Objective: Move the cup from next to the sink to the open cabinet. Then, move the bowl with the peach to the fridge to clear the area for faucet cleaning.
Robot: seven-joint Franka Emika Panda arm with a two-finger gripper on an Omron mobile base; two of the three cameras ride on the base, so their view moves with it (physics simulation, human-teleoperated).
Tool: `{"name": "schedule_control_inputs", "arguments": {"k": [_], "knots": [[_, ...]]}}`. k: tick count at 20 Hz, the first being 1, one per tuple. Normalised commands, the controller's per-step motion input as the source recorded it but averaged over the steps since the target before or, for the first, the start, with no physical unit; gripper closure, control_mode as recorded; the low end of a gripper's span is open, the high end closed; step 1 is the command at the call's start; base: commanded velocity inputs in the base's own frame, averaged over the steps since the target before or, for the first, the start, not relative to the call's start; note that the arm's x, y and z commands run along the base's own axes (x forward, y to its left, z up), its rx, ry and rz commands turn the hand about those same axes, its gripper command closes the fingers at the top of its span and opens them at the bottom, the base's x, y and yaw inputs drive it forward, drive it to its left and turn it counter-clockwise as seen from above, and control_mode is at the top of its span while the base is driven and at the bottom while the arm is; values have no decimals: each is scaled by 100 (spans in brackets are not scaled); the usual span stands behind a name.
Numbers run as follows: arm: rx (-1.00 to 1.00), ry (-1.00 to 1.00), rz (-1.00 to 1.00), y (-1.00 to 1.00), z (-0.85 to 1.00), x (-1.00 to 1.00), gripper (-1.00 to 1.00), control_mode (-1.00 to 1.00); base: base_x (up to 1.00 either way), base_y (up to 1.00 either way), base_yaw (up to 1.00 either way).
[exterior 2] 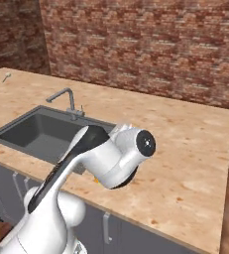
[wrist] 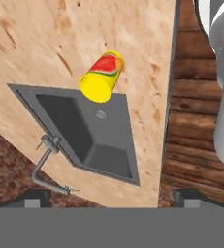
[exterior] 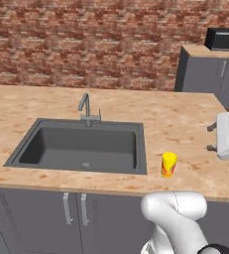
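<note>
Cup (exterior: 169, 164) (upright, seemingly empty) just beside sink (exterior: 81, 146)

Bright, even rendered light, faint shadows, soft low-resolution blur throughout.

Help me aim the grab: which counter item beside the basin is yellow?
The small yellow tumbler with a red-green mark, standing upright right of the dark grey sink; the metal gooseneck faucet is grey.

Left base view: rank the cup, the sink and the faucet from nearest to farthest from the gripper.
From the open gripper at the right edge:
1. Cup, on the counter just right of the basin.
2. Sink, left of the cup.
3. Faucet, behind the sink at its far rim.
</note>
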Motion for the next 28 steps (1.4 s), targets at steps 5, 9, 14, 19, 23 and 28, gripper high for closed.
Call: {"name": "schedule_control_inputs", "arguments": {"k": [5, 9, 14, 19, 23, 28], "knots": [[41, 49, 9, -82, -77, 5, -100, -100, 0, 0, 0], [20, 37, 9, -20, -75, 3, -100, -100, 0, 0, 0], [11, 15, 11, 27, -69, 21, -100, -100, 0, 0, 0], [11, 0, 13, 54, -73, -8, -100, -100, 0, 0, 0], [18, -20, -1, 45, -30, -47, -100, -100, 0, 0, 0], [17, -6, -6, 14, -1, -2, -100, -100, 0, 0, 0]]}}
